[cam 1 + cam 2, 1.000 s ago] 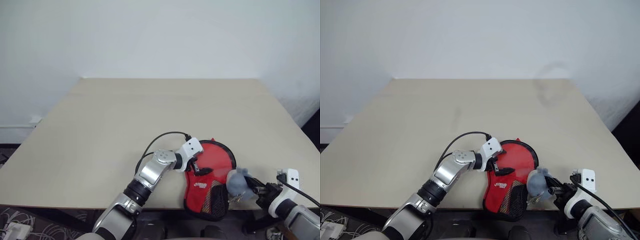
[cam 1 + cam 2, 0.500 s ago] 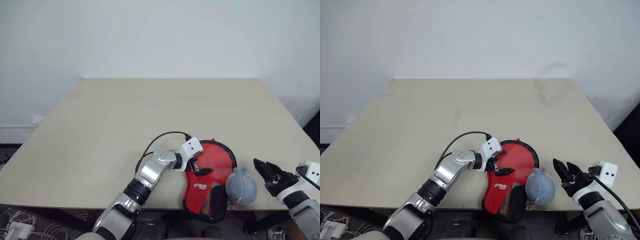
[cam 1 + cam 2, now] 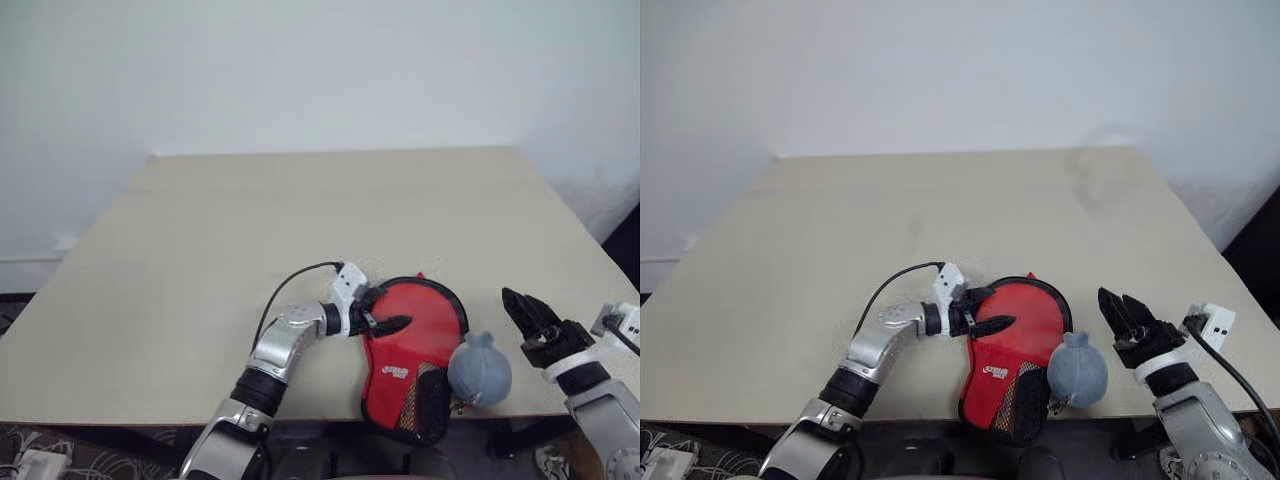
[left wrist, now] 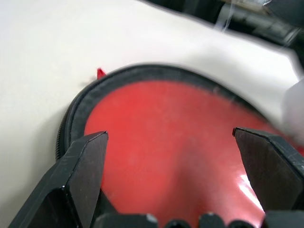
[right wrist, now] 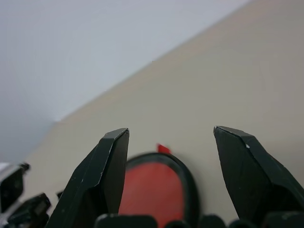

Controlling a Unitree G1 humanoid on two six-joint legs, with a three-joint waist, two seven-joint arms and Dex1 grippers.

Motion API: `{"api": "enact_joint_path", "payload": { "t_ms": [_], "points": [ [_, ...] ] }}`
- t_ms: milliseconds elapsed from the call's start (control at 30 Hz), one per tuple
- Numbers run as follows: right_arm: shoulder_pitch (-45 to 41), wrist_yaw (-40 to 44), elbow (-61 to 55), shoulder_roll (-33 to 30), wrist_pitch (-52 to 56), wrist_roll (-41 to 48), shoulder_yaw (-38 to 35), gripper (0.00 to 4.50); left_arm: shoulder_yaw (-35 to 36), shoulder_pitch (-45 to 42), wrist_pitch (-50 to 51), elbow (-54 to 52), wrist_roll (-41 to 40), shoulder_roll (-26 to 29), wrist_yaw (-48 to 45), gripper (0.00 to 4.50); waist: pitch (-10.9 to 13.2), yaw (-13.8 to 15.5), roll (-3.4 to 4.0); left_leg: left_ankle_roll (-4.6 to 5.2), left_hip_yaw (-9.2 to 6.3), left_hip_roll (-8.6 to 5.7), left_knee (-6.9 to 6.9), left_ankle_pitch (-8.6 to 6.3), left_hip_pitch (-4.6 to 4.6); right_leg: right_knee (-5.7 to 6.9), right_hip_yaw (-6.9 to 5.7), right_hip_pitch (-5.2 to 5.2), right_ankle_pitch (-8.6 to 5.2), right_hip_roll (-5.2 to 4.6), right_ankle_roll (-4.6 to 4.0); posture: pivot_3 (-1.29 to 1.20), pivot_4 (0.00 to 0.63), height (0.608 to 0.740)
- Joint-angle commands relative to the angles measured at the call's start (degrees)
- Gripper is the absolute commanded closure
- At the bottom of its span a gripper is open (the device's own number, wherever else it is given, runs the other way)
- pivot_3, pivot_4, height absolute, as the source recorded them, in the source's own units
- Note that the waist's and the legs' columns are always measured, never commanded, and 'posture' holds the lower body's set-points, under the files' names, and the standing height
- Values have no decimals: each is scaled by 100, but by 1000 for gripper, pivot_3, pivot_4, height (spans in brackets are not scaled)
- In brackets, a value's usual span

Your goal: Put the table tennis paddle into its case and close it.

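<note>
The case (image 3: pixel 420 345) lies at the table's near edge, red front up, with its white logo and black mesh toward me. The table tennis paddle is hidden or out of view. My left gripper (image 3: pixel 387 309) is open at the round end's left rim, one finger over the red face. In the left wrist view its fingers (image 4: pixel 78 178) straddle the red case (image 4: pixel 166 128). My right gripper (image 3: pixel 527 315) hangs open and empty above the table's right front corner, apart from the case. The right wrist view looks between its fingertips (image 5: pixel 111 161) toward the case (image 5: pixel 152 190).
A grey round pouch (image 3: pixel 480 369) rests against the case's right side at the table's (image 3: pixel 300 220) front edge, between the case and my right gripper. The tabletop stretches bare toward the white wall. The table's right edge runs close to my right arm.
My right gripper let go of the grey pouch, opened and rose to the right of it. The left gripper lifted and shifted slightly left over the case. The camera tilted.
</note>
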Motion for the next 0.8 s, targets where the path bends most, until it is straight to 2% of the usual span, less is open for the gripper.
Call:
{"api": "enact_joint_path", "payload": {
  "t_ms": [33,200,367,433,500,533,667,800],
  "points": [
    [-411,153,-75,-252,-86,536,-185,1429,453,-368,437,-683,-567,258,-175,0,13,0,-17,0,-3,-1,-5,1,-4,2,3,-6,9,3,3,0,0,740],
    [-1087,609,32,-893,72,943,-63,1429,726,-189,778,-1537,-878,1364,-715,0,16,-104,-17,-1,-4,-3,-43,5,-1,-2,17,-19,12,8,-2,0,0,740],
    [-1495,1441,567,-1400,201,865,152,1429,1174,313,1077,-2138,-1124,2441,-912,0,42,-160,-35,1,4,-2,-47,3,11,-1,26,-15,11,10,-3,0,0,740],
    [-1625,1758,841,-1491,201,736,268,817,1338,703,1094,-2356,-1145,2761,-908,0,50,-161,-38,-1,7,-1,-44,5,20,0,26,-6,11,9,-3,0,0,740],
    [-1776,1903,1048,-1535,204,677,341,182,1517,1048,1196,-2592,-1255,2972,-834,0,60,-156,-42,-3,9,0,-43,5,26,2,28,-2,10,9,-4,0,0,740],
    [-1849,1984,1086,-1551,262,766,363,29,1638,1266,1282,-2753,-1337,3090,-832,0,68,-149,-43,-4,10,0,-41,6,26,5,29,-4,10,9,-5,0,0,740],
    [-2059,2304,1326,-1616,362,625,537,29,1918,1976,1346,-3213,-1428,3402,-763,0,78,-138,-52,-10,9,0,-41,10,21,29,35,-20,12,10,-9,0,0,740],
    [-2356,2430,1610,-1562,303,386,692,29,1949,2201,1353,-3416,-1423,3326,-456,0,80,-121,-53,-19,22,0,-39,15,21,54,46,-36,11,10,-10,0,0,740]
  ]
}}
